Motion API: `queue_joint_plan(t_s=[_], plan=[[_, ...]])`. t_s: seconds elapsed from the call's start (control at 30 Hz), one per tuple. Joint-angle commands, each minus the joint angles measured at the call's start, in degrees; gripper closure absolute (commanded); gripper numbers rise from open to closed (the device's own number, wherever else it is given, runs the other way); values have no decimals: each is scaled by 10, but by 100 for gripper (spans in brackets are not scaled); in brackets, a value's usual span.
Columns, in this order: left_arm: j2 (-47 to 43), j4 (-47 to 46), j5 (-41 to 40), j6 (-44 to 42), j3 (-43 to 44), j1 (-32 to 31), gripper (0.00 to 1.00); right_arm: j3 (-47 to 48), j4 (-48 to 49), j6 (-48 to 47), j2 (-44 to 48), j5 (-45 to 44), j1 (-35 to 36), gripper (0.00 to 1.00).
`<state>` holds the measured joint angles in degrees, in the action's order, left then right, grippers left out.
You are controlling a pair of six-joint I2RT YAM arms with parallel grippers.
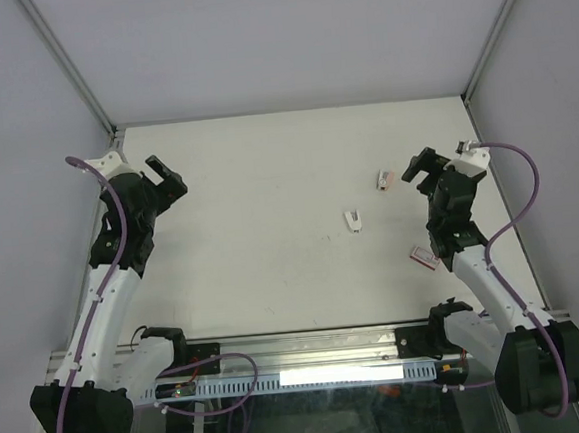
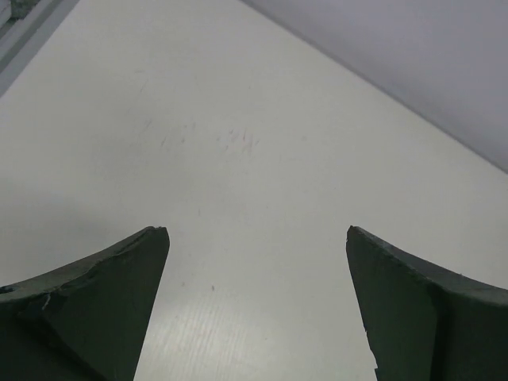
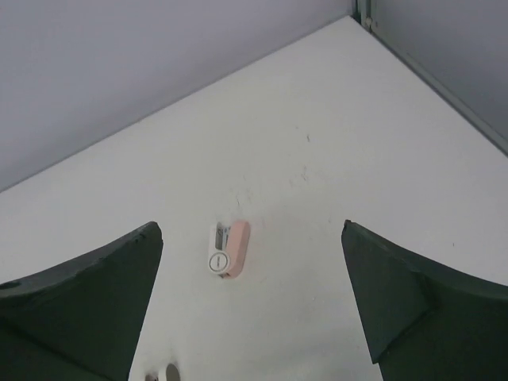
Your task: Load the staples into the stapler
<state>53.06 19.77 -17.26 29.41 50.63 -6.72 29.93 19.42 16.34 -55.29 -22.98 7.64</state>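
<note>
The stapler [image 1: 385,179], tiny, pale pink and grey, lies on the white table right of centre. In the right wrist view it [image 3: 228,249] lies just beyond and between my open fingers, pink side to the right. My right gripper [image 1: 413,170] [image 3: 251,226] is open and empty, hovering just right of the stapler. My left gripper [image 1: 169,174] [image 2: 255,230] is open and empty at the far left, with only bare table under it. A small red-and-white flat box [image 1: 423,257] lies near the right arm.
A small white forked piece [image 1: 351,220] lies left of and nearer than the stapler; its edge shows at the bottom of the right wrist view [image 3: 163,373]. Grey walls and metal corner posts [image 1: 76,78] enclose the table on three sides.
</note>
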Motion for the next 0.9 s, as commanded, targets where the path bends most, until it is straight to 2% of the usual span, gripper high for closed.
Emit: queue_joint_plan(t_s=[0.0,0.13,0.27,0.4,0.5,0.6,0.73,0.87], plan=[[12,80,48,-55,40,0,1,0,-125,50,29,16,-4,0],[37,62,137,-120,45,0,1,23,-174,61,35,66,-5,1],[56,40,216,-90,24,0,1,52,-205,41,16,159,-5,1],[66,31,342,-95,16,2,1,101,-282,31,-31,224,-4,0],[32,4,347,-92,-5,4,1,129,-341,41,-66,266,10,4],[7,2,341,-87,-16,18,1,137,-350,59,-93,266,61,8],[-22,4,326,-82,-36,33,1,156,-353,69,-152,188,144,11],[-33,6,322,-82,-37,33,1,210,-377,80,-256,134,169,20]])
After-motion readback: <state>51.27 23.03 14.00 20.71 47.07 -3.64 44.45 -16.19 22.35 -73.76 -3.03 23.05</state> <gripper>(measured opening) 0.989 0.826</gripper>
